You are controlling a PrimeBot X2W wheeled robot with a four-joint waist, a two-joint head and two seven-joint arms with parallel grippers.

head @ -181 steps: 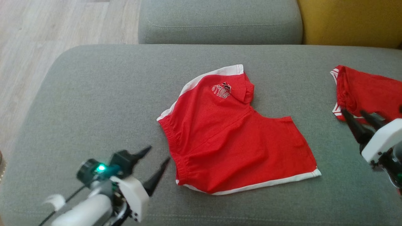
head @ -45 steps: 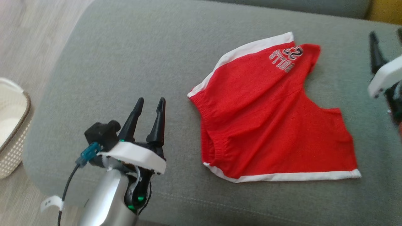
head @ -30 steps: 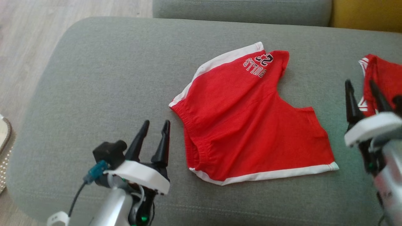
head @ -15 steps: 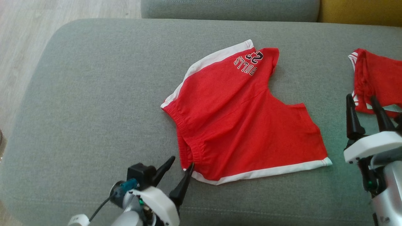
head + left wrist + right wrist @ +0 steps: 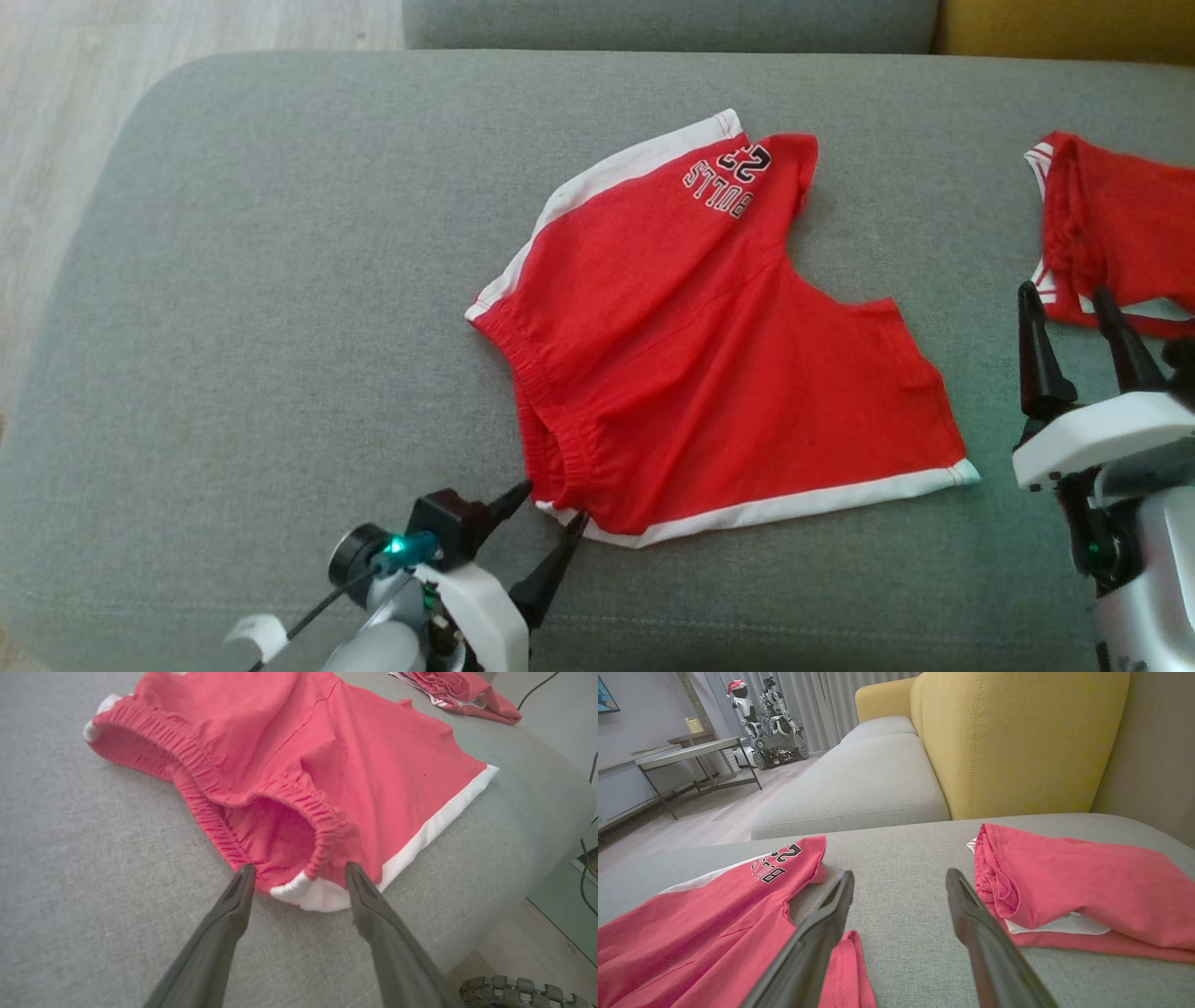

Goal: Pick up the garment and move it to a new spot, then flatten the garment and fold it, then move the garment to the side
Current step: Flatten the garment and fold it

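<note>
Waistband corner (image 5: 292, 889) of red shorts (image 5: 709, 355) straddled with left gripper (image 5: 555, 501), spread for a pinch; held right gripper (image 5: 1063, 289), also spread, near hem (image 5: 794, 504).

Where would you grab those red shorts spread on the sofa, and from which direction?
On the red shorts, the near waistband corner, where elastic meets white trim: it bunches up off the cushion, giving thickness to pinch. Come low from the robot's left, where the open left hand flanks it.

The shorts (image 5: 709, 373) are red with white edges and black letters. The sofa (image 5: 280, 280) is grey. The other cloth (image 5: 1120, 224) is red too. The backrest (image 5: 1017, 742) is yellow.
</note>
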